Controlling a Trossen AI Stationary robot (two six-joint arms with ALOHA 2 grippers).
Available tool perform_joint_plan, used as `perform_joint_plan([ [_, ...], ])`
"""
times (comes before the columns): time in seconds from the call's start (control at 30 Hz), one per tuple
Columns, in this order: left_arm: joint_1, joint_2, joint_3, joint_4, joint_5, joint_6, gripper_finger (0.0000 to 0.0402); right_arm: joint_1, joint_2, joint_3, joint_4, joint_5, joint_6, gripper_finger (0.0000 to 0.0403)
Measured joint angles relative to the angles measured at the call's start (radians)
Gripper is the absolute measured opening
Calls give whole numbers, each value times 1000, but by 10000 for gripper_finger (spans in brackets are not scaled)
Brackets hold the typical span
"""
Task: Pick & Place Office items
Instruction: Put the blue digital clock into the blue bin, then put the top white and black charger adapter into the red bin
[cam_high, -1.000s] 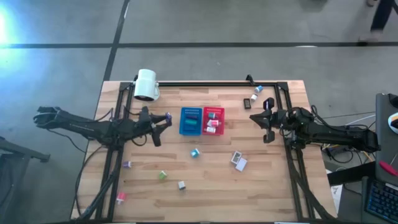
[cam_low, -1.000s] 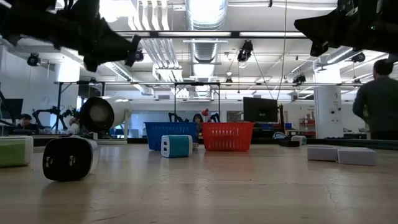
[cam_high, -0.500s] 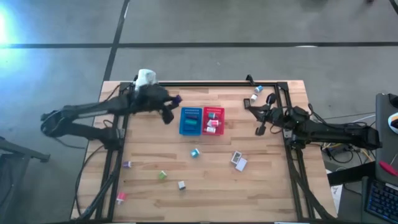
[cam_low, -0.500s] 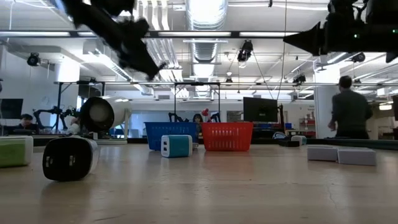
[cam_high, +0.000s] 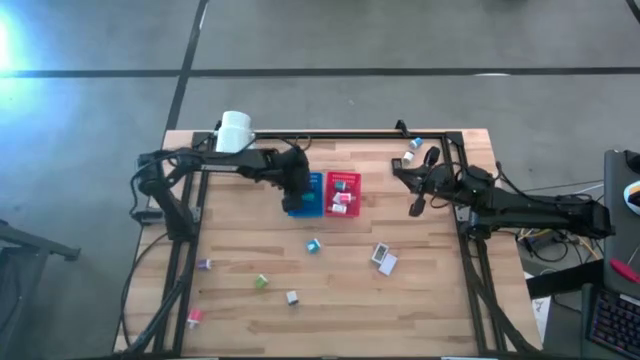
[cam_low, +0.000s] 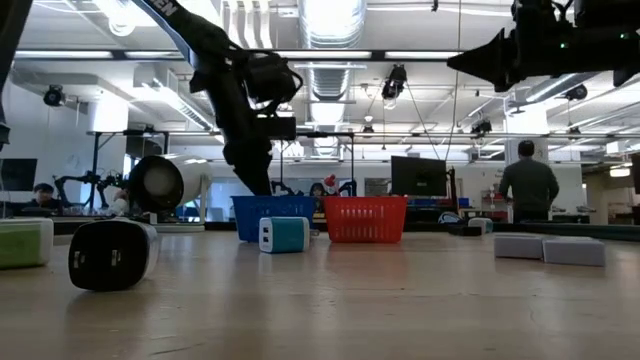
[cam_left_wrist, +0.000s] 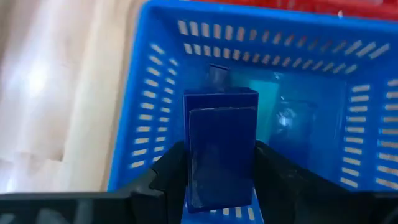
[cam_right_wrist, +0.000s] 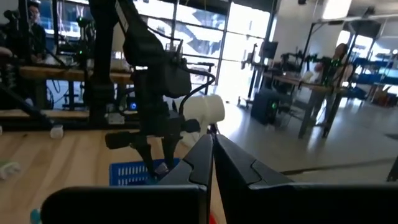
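Blue bin (cam_high: 306, 195): you have the left gripper (cam_high: 297, 190) right over its left part, at table centre, just left of the red bin (cam_high: 342, 193).
Left gripper grip: fingers (cam_left_wrist: 163, 175) clamped on a dark blue block (cam_left_wrist: 222, 149), held above the bin's inside; teal piece (cam_left_wrist: 268, 99) lies on the bin floor.
Loose office items, from 9 o'clock across: purple (cam_high: 204, 264), pink (cam_high: 194, 316), green (cam_high: 261, 282), grey (cam_high: 292, 297), teal block (cam_high: 314, 245), white blocks (cam_high: 383, 258) at 4 o'clock.
Red bin contents: white and pink pieces (cam_high: 342, 202).
Right gripper (cam_high: 414, 190): you see it at 3 o'clock, raised, fingers (cam_right_wrist: 202, 163) pressed together, holding nothing.
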Motion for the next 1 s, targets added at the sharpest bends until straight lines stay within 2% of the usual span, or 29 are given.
perform_joint_plan([
  [0.3,-5,-14,6,-2,-12,9,155,0,48,4,-11,0,9,13],
  [0.5,-8,-59,22,-13,-8,36,327,0,83,18,-7,0,6,13],
  [0.57,-11,-90,22,-12,4,38,370,0,85,16,-12,0,6,13],
  [0.63,-11,-137,14,-8,56,48,389,0,88,13,-11,0,6,13],
  [0.7,-10,-209,-5,18,126,55,388,0,89,11,-14,0,1,13],
  [0.8,-9,-358,-98,146,219,45,367,0,89,11,-16,1,-18,13],
  [0.9,-8,-495,-268,312,302,40,328,-1,90,11,-31,1,-26,13],
  [1.0,-8,-565,-473,582,380,25,266,-1,91,11,-42,1,-28,13],
])
